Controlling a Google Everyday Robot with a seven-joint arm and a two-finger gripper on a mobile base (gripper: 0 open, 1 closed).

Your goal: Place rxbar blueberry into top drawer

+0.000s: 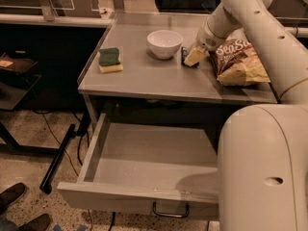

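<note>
The rxbar blueberry (pixel 184 56) shows as a dark narrow sliver on the grey tabletop, just right of the white bowl. My gripper (pixel 194 57) is down at the tabletop, closed on the bar, between the bowl and the chip bag. My arm hides most of the bar. The top drawer (pixel 154 153) is pulled open below the tabletop. Its flat grey bottom is bare and its curved metal handle (pixel 171 210) is at the front.
A white bowl (pixel 164 43) stands at the middle back of the tabletop. A green-and-yellow sponge (pixel 110 60) lies at the left. A brown-and-yellow chip bag (pixel 239 61) lies at the right. My arm's large white body (pixel 262 167) covers the drawer's right end. Shoes (pixel 19 208) show on the floor at the lower left.
</note>
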